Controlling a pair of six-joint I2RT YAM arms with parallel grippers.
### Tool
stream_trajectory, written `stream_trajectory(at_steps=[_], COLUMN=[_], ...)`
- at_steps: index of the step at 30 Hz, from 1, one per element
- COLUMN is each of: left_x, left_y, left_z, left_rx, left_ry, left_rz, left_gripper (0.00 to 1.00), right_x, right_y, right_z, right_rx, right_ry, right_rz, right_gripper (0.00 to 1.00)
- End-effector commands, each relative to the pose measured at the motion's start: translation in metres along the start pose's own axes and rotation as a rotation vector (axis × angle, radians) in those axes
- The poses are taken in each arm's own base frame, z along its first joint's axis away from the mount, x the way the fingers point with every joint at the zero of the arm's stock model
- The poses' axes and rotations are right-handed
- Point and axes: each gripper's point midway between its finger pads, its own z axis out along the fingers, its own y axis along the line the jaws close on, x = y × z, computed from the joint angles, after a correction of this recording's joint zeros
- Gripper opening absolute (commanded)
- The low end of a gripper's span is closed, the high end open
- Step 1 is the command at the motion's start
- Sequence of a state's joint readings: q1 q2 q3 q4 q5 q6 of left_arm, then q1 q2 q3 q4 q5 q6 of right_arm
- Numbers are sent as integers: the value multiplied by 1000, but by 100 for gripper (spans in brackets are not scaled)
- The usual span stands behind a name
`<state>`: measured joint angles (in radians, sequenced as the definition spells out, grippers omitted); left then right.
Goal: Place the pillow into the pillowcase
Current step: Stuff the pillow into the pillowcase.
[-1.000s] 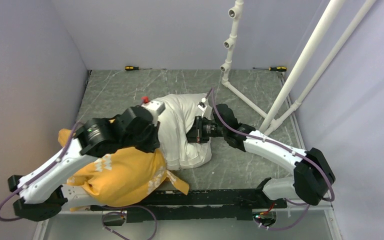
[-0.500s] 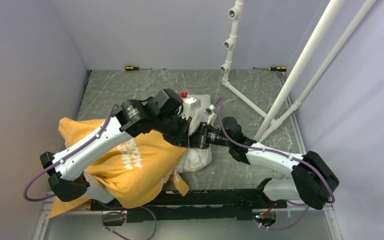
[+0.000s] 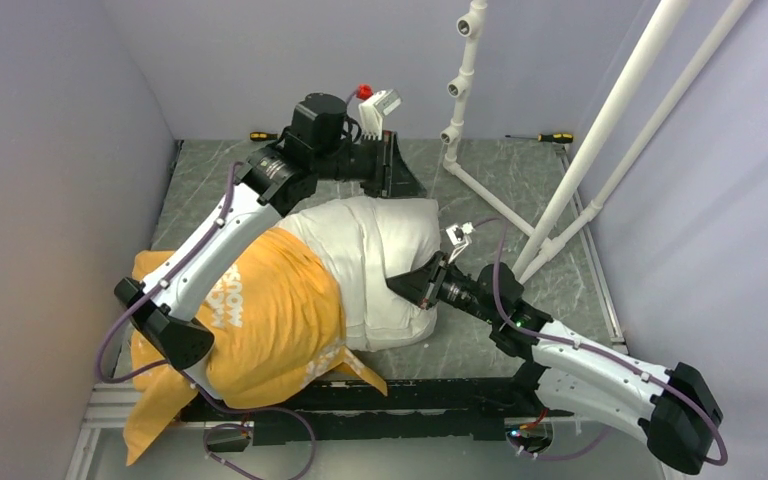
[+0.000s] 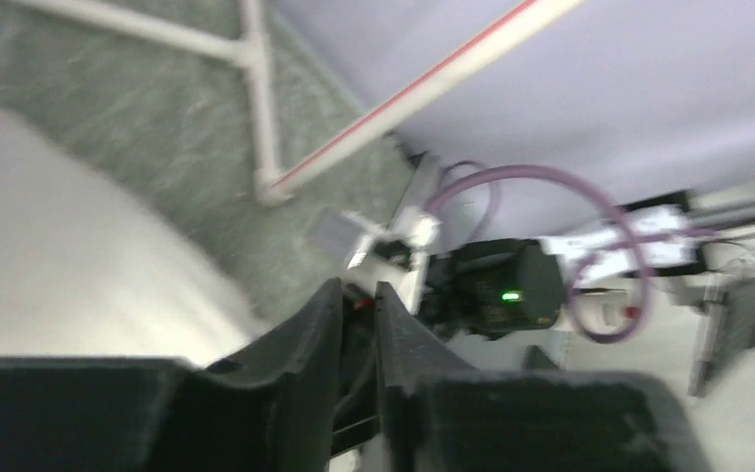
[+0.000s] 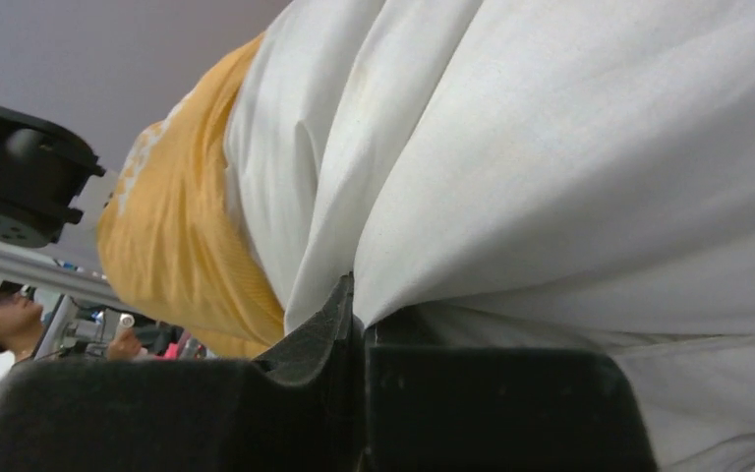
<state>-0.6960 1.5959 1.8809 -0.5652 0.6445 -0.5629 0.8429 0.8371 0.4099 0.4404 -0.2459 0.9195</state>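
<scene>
The pillow (image 3: 365,250) lies across the middle of the table (image 3: 260,180), and you have its left part sheathed in the pillowcase (image 3: 280,310). The right part is bare white and creased into folds. The orange-yellow cloth bunches around the pillow's left half and spills over the near-left edge of the table.

Your right gripper (image 3: 422,283) is at the pillow's right near flank. Its jaws are clenched on a fold of the white fabric, which the wrist view shows pinched between the two black fingers (image 5: 315,334). The right arm runs from its base at the near right and stretches left and slightly away, with the wrist well above the table.

Your left arm rises from the near left, crosses over the pillowcase and bends at a raised wrist above the far side of the table. The left gripper (image 3: 392,165) points right, above and beyond the pillow's far edge, clear of the fabric. Its jaws stand a narrow slit apart with nothing between them.

Farther out, a white pipe frame (image 3: 465,70) stands at the far right. Two screwdrivers (image 3: 265,135) lie along the far edge.
</scene>
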Motion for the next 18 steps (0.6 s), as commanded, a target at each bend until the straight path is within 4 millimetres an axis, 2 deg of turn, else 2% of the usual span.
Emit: stream_trajectory(at_steps=[1, 3, 5, 12, 15, 17, 18], left_x=[4, 15, 32, 97, 130, 148, 155], left_y=[41, 62, 68, 72, 85, 94, 98], left_z=[-34, -64, -97, -191, -225, -231, -230], left_rx=[-331, -520, -631, -907, -1071, -1114, -1113], left_ry=[-38, -39, -11, 134, 206, 228, 227], left_rz=[-12, -17, -15, -65, -136, -173, -192], left_gripper=[47, 67, 75, 83, 86, 88, 88], right_x=[2, 7, 11, 15, 18, 19, 17], right_y=[39, 34, 31, 27, 27, 25, 23], right_z=[2, 6, 9, 14, 16, 16, 15], right_rx=[-149, -131, -119, -97, -97, -70, -48], right_ry=[25, 54, 75, 106, 135, 152, 151], right_rz=[-22, -15, -13, -15, -20, -32, -41], right_gripper=[0, 0, 0, 0, 0, 0, 5])
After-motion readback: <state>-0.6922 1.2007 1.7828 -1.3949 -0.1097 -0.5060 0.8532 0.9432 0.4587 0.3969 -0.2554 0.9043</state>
